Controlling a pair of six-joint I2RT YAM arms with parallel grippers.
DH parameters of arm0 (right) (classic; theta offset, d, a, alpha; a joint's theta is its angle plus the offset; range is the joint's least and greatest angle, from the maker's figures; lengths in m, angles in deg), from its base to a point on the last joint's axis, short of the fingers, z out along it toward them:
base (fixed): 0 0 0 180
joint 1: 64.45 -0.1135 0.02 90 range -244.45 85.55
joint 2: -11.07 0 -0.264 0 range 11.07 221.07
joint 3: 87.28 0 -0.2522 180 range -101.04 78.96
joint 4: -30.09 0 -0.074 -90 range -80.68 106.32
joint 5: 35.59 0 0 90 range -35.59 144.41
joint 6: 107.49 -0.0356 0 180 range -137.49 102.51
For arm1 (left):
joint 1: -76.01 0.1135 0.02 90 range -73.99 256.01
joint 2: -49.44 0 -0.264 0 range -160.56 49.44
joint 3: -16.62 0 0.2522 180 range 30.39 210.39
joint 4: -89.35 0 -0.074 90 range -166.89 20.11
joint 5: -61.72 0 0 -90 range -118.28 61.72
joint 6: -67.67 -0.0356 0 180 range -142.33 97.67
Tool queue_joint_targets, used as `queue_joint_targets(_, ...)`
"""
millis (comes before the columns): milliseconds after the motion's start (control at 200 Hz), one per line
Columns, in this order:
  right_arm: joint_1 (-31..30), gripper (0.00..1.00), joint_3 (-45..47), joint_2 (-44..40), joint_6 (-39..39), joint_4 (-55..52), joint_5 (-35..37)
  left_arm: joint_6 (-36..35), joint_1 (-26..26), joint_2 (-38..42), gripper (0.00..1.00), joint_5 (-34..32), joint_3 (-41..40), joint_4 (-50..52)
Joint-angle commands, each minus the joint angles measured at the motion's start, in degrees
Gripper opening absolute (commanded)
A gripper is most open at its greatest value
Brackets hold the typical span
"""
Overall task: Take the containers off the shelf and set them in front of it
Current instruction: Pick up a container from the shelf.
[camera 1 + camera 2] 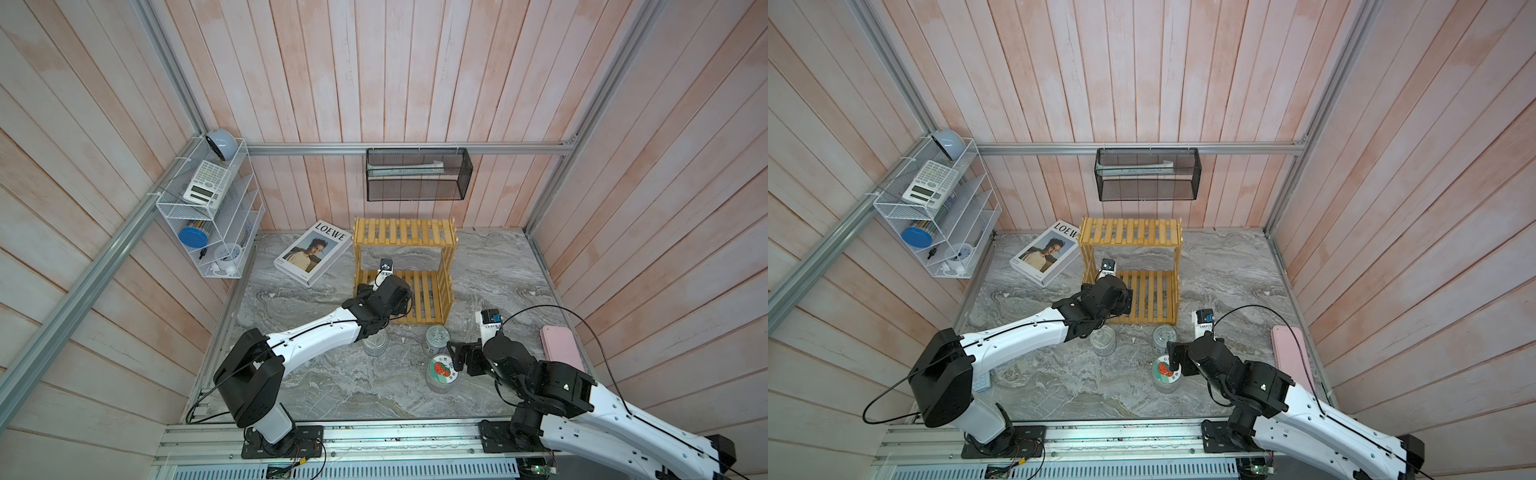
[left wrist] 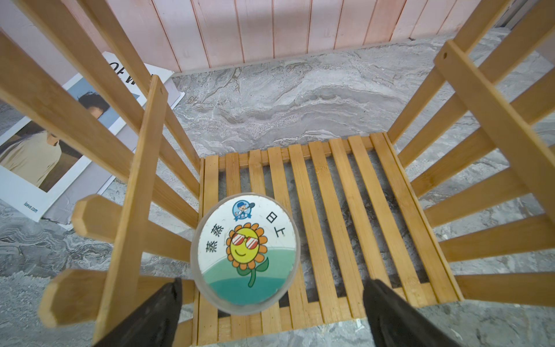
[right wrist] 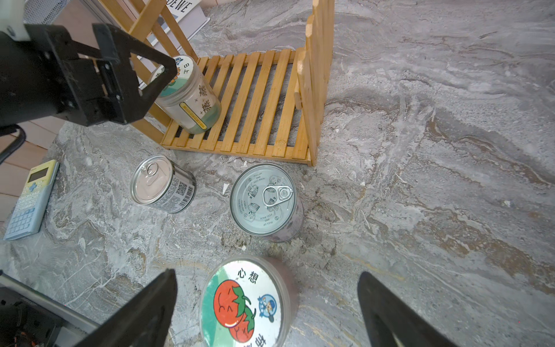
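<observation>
The yellow-tan slatted shelf (image 1: 403,270) stands at the back of the marble table. On its lower tier stands a clear jar with a sunflower lid (image 2: 244,252). My left gripper (image 2: 271,282) is open just in front of that jar, a finger on each side, not touching it. In both top views the left wrist hides the jar. In front of the shelf stand two silver pull-tab cans (image 1: 375,345) (image 1: 436,338) and a tomato-lid jar (image 1: 442,372). My right gripper (image 3: 267,275) hovers open over the tomato-lid jar (image 3: 244,303), holding nothing.
A LOEWE book (image 1: 313,257) lies flat left of the shelf. A pink case (image 1: 561,349) lies at the right edge. A pale calculator (image 3: 31,199) lies front left. A white wire rack (image 1: 212,216) and a black mesh basket (image 1: 417,174) hang on the walls.
</observation>
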Motion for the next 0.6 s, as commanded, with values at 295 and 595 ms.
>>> queue_joint_targets(295, 2.09, 0.98, 1.84, -0.78, 0.81, -0.68, -3.07, 5.71, 0.71, -5.88, 1.00, -4.27, 6.99, 8.36)
queue_joint_targets(595, 2.91, 0.98, 3.28, -1.66, 0.37, 0.19, -4.03, 8.70, 1.90, -10.18, 1.00, -6.59, 9.32, 8.67)
